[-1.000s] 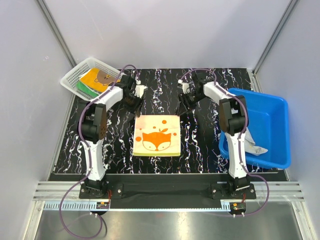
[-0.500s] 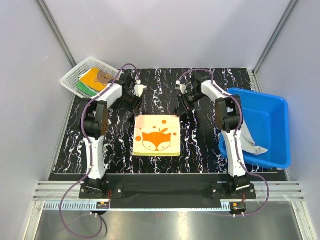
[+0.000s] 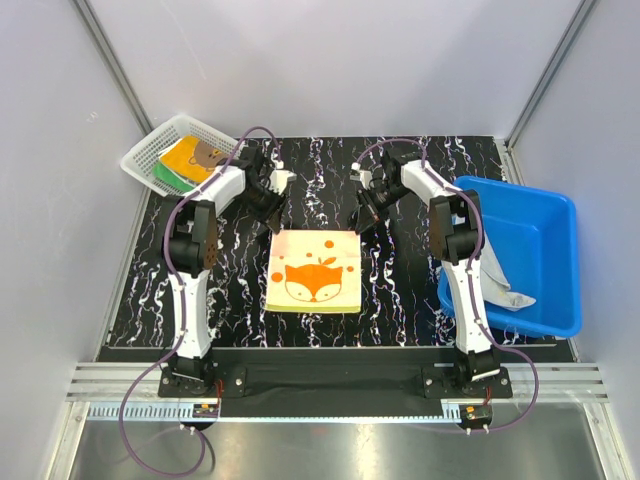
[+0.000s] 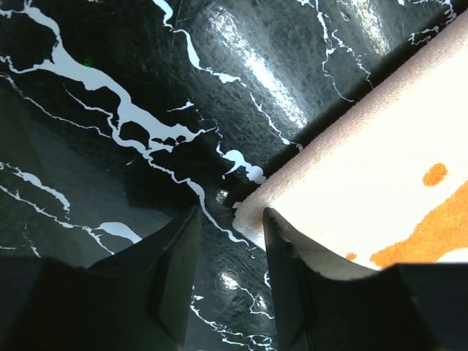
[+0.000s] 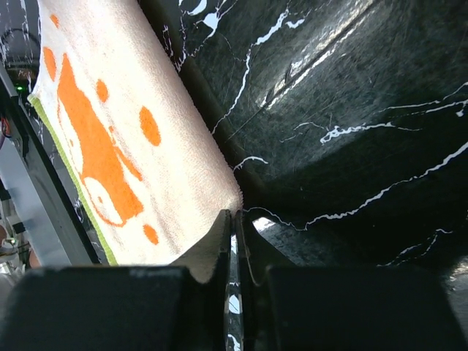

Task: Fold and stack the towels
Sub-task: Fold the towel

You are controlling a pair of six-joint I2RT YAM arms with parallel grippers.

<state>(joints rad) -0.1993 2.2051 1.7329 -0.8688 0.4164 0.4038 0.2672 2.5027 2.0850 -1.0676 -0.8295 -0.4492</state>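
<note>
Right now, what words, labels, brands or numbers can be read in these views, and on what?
None can be read. The spread towel carries only an orange fox picture; the folded towel only a bear face.

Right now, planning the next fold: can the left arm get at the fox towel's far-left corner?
Probably yes: the left gripper stands open right at that corner of the fox towel, nothing between them.
</note>
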